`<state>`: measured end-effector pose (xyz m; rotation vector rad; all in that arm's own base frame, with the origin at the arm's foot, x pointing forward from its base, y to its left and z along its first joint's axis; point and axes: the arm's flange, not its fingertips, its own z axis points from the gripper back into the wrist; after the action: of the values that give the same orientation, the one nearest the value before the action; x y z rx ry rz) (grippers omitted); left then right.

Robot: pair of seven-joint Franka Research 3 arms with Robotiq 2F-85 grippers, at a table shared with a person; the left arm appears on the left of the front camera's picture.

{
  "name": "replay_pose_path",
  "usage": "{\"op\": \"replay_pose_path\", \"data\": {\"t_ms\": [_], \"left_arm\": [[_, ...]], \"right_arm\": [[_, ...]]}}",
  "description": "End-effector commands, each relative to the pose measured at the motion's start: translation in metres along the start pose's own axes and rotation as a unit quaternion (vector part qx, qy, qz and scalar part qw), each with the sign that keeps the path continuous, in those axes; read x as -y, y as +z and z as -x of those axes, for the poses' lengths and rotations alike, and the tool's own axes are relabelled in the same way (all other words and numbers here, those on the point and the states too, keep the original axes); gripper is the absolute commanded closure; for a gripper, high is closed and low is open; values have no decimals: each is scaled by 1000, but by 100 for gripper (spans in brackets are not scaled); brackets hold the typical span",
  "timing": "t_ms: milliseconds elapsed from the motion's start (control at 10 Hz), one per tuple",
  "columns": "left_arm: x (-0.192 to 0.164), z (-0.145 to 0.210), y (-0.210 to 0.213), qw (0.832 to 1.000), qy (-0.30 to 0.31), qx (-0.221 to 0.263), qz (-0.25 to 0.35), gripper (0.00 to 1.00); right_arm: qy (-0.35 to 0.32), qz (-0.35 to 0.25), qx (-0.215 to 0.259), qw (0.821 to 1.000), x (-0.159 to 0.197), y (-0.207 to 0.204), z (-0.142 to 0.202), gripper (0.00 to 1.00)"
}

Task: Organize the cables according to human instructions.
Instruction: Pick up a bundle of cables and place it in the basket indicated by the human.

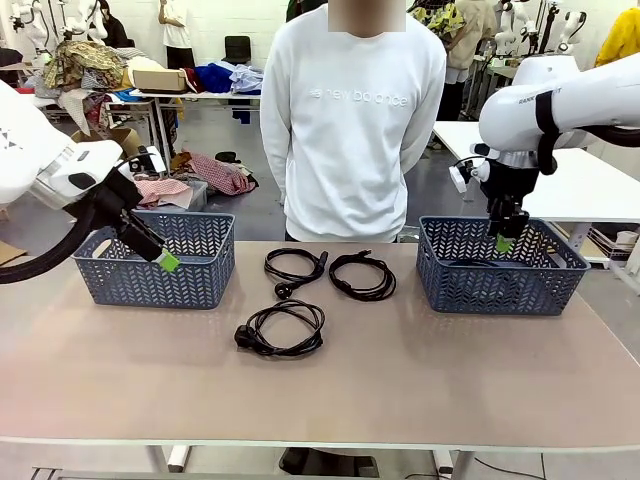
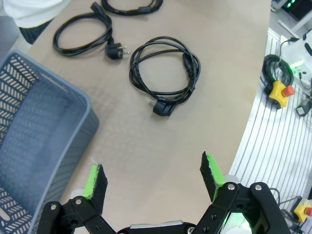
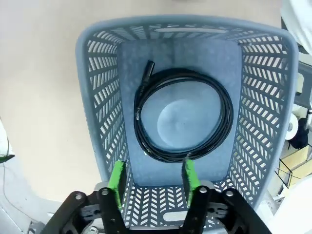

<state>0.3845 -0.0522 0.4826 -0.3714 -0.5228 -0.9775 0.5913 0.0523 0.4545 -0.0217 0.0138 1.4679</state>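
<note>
1. Table stock: three cables between the baskets, namely left coil, right coil and near coil.
2. Right basket: fourth coil, flat on floor.
3. Handling, judged: light, limp, liable to unwind; pinch across bundled strands, clear of plugs.
4. Left gripper: spread wide, empty, beside left basket.
5. Right gripper: parted, empty, above fourth coil.

Table: pale top, 2 baskets, 3 loose cables.
Person: white sweatshirt, standing at the far edge.
Left basket: blue-grey lattice.
Right basket: same kind.
Back-left cable: black coil between the baskets.
Back-right cable: just beside it.
Front cable: black coil, nearer the camera.
Basket cable: dark, partly seen inside the right basket.
Left gripper: angled down at the left basket's rim.
Right gripper: pointing down over the right basket.
</note>
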Motion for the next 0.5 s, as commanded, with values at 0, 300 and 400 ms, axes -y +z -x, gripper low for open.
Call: {"op": "replay_pose_path", "data": {"t_ms": [0,300,400], "left_arm": [[-1,2,-1,1000,-7,13,8,0],[-1,2,-1,1000,-7,13,8,0],[-1,2,-1,1000,-7,13,8,0]], "right_arm": [[-14,-6,7,1000,0,4,-1,21],[-18,-14,-1,1000,-2,5,0,0],[-19,-20,-3,1000,-2,5,1,0]]}}
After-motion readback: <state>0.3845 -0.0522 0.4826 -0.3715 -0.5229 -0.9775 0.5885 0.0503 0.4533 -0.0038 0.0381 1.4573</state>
